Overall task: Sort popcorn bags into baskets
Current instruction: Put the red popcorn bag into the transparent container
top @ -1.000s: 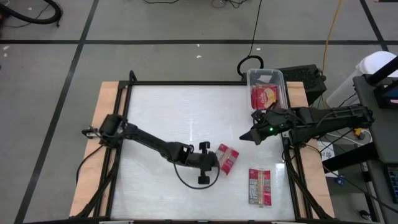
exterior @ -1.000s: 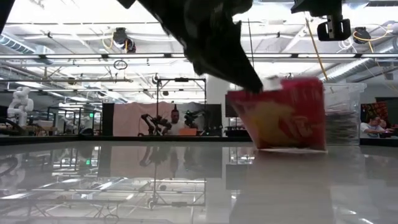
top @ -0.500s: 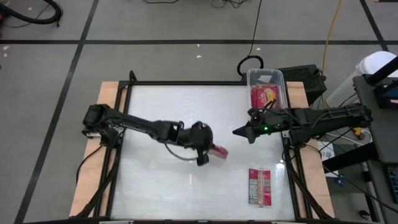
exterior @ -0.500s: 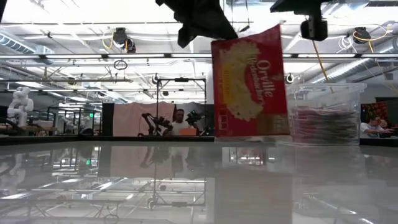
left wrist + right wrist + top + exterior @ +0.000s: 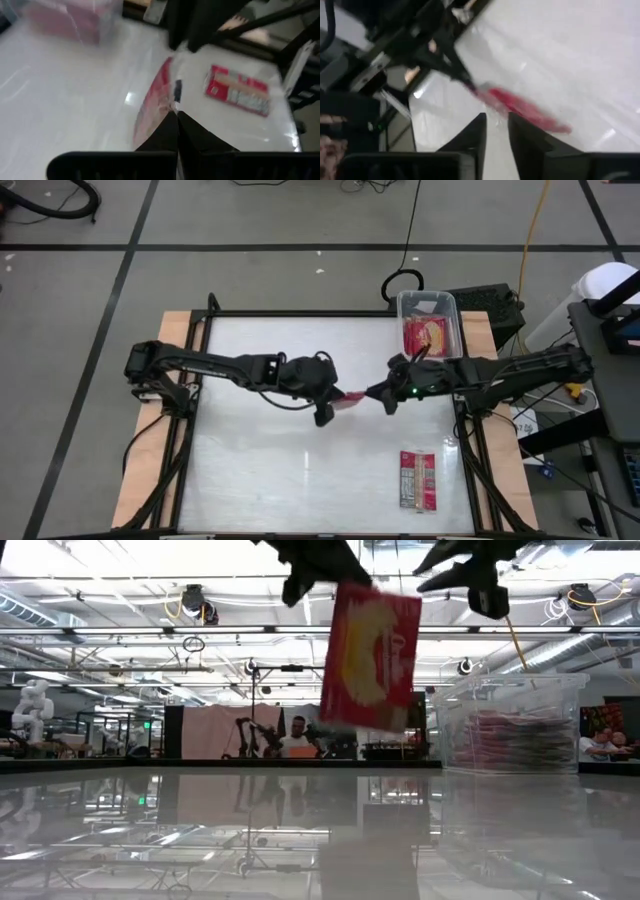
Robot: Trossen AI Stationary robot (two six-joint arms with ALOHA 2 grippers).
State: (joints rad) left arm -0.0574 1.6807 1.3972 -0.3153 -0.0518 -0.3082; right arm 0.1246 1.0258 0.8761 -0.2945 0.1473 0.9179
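Holding one popcorn bag (image 5: 349, 397) in the air, the left gripper (image 5: 330, 402) hangs over the middle of the table (image 5: 260, 470), its fingers pinched on the bag's edge; in the left wrist view the two dark fingers meet on the red packet. The bag hangs clear of the tabletop, as the low view shows, with its popcorn picture facing that camera.

Just past the bag's free end, the right gripper (image 5: 382, 398) faces the left one with its fingers spread a little and nothing between them; the red packet lies just ahead of the fingertips in the right wrist view. This looks like a hand-over in the air, with the right arm about to take the bag.

Behind the right gripper, at the table's far right corner, the clear basket (image 5: 447, 302) already holds several red packets. One more bag (image 5: 417, 479) lies flat near the front right edge, printed panel up, well apart from both grippers.

The next move seems to call for the right fingers to close on the free end before the left lets go, then a carry back to the basket.
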